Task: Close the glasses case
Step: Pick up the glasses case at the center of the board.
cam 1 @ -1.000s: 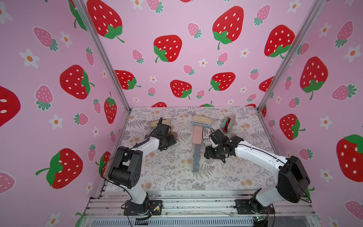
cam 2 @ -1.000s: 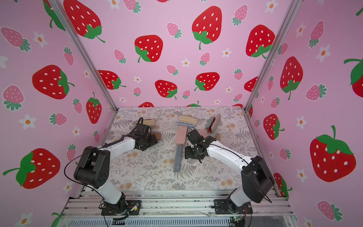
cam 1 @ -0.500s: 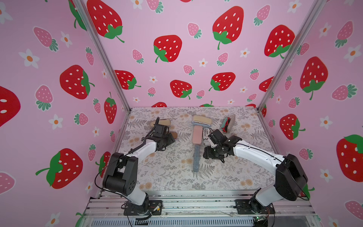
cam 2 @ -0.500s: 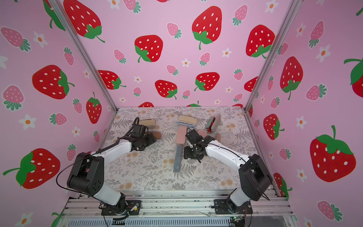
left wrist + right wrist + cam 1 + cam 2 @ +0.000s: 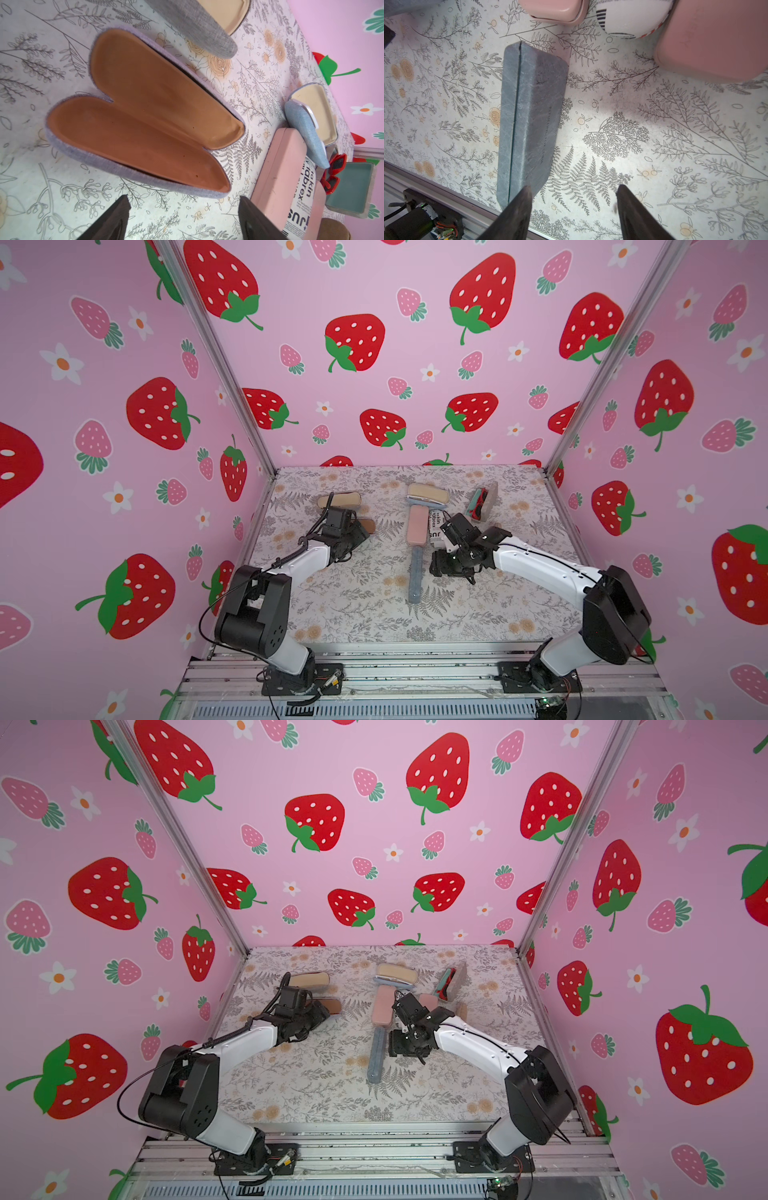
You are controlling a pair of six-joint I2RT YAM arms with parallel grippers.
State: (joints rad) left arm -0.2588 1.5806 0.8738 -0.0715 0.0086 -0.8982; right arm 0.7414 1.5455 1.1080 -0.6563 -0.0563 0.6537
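The glasses case (image 5: 145, 116) is grey fabric with a brown lining and lies wide open, both halves flat on the floral table. In both top views only its brown end (image 5: 369, 525) shows past my left gripper (image 5: 360, 537). In the left wrist view my left gripper (image 5: 184, 197) is open just short of the case's near rim, touching nothing. My right gripper (image 5: 435, 568) hovers open beside a long, closed slate-grey case (image 5: 529, 124). Only bare table lies between the jaws of my right gripper (image 5: 573, 199) in the right wrist view.
Behind the open case sits another grey case (image 5: 338, 500) with a cream lining. Mid-table are a closed pink case (image 5: 417, 526), a white printed tube (image 5: 435, 526) and a blue open case (image 5: 428, 495). A teal case with red sunglasses (image 5: 482, 502) lies back right.
My left arm has swung a little, and its gripper has drawn slightly back from the open case. The right arm has barely moved. Both grippers stay open.
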